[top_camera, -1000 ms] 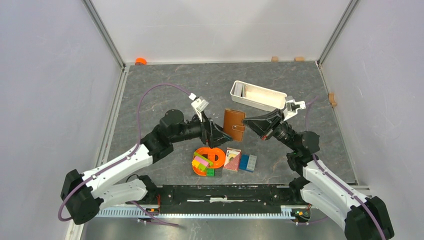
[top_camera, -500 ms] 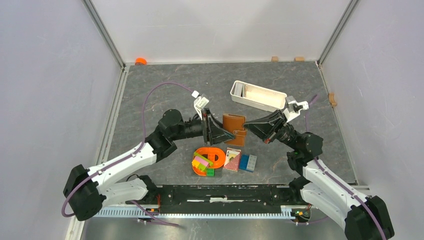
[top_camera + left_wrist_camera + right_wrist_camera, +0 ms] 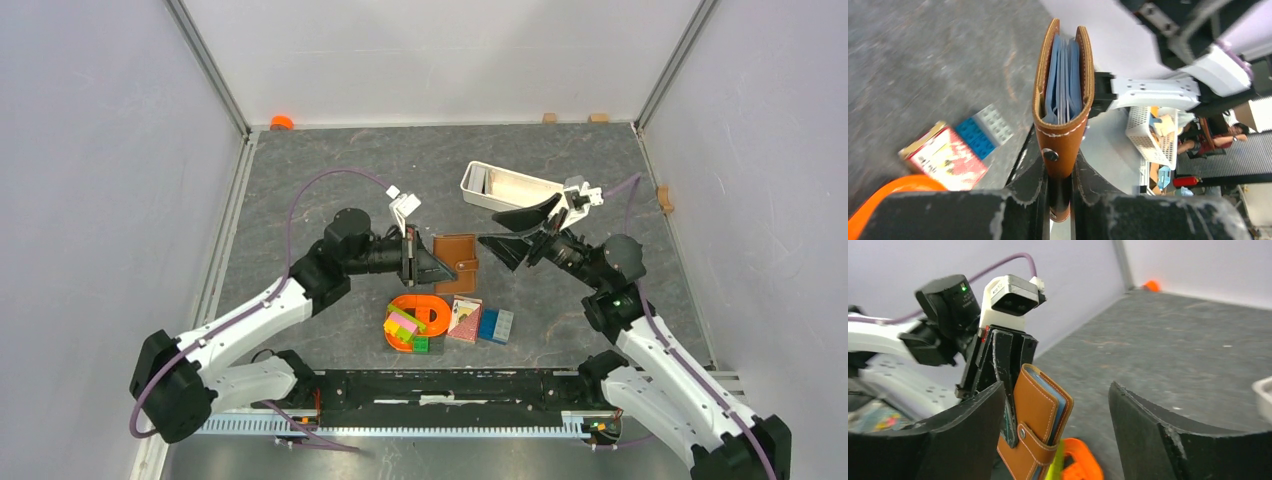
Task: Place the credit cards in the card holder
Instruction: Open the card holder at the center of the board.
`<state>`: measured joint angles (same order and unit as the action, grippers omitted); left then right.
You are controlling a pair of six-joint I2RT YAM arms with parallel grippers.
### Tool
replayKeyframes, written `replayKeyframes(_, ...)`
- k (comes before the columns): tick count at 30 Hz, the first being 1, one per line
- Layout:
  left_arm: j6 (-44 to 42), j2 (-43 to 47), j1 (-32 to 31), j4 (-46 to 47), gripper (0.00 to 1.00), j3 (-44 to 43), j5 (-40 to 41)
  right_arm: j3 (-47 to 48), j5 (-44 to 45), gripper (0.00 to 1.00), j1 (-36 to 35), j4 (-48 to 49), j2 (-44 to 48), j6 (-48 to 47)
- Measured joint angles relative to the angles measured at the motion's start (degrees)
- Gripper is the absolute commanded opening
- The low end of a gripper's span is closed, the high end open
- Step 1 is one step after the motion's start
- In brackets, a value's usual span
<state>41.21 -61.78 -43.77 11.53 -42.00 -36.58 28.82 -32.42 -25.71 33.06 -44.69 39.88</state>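
Note:
The brown card holder (image 3: 457, 262) is folded, with its strap snapped over the flap, and is held off the table on edge. My left gripper (image 3: 428, 265) is shut on its strap end; in the left wrist view the fingers (image 3: 1030, 175) pinch the card holder (image 3: 1063, 115) from both sides. Bluish credit cards (image 3: 1063, 75) sit inside between its two covers, their edges showing. In the right wrist view the card holder (image 3: 1035, 410) and the credit cards (image 3: 1063, 402) hang just ahead of my right gripper (image 3: 1055, 385). My right gripper (image 3: 510, 228) is open and touches nothing.
A white oblong tray (image 3: 515, 192) stands behind the right gripper. Below the card holder lie an orange ring toy with coloured blocks (image 3: 418, 320), a red playing-card pack (image 3: 465, 318) and blue blocks (image 3: 495, 325). An orange cap (image 3: 281, 122) sits in the far left corner.
My left gripper has closed on the card holder. My right gripper has let go of it and opened wide. The card holder shifted slightly left.

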Motion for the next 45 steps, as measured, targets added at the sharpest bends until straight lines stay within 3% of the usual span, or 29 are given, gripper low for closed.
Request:
replayKeyframes(5, -5.0, -4.8, 5.5, -15.6, 0.02, -5.4, -3.2, 4.3, 2.2, 0.71, 0.0, -14.4, 2.3, -13.2)
replayKeyframes(13, -16.0, -13.4, 6.4, -32.1, 0.02, -11.5, -14.0, 5.8, -14.3, 0.58, -3.1, -20.7, -5.8, -18.8)
replayKeyframes(20, -19.6, -16.0, 6.4, -35.2, 0.02, -11.6, -19.9, 5.8, -22.7, 0.53, -6.8, -21.7, -11.0, -19.1)
replayKeyframes(27, -19.8, -16.0, 6.6, -35.0, 0.02, -11.0, -21.2, 5.9, -23.4, 0.51, -8.2, -26.9, -13.6, -23.4)
replayKeyframes(37, -19.8, -16.0, 6.6, -35.8, 0.02, -10.1, -22.8, 5.9, -24.6, 0.48, -12.4, -26.9, -15.7, -25.0)
replayKeyframes(45, -19.9, -16.0, 6.5, -38.8, 0.02, -9.5, -24.9, 6.8, -22.8, 0.13, -16.2, -26.6, -17.6, -27.0)
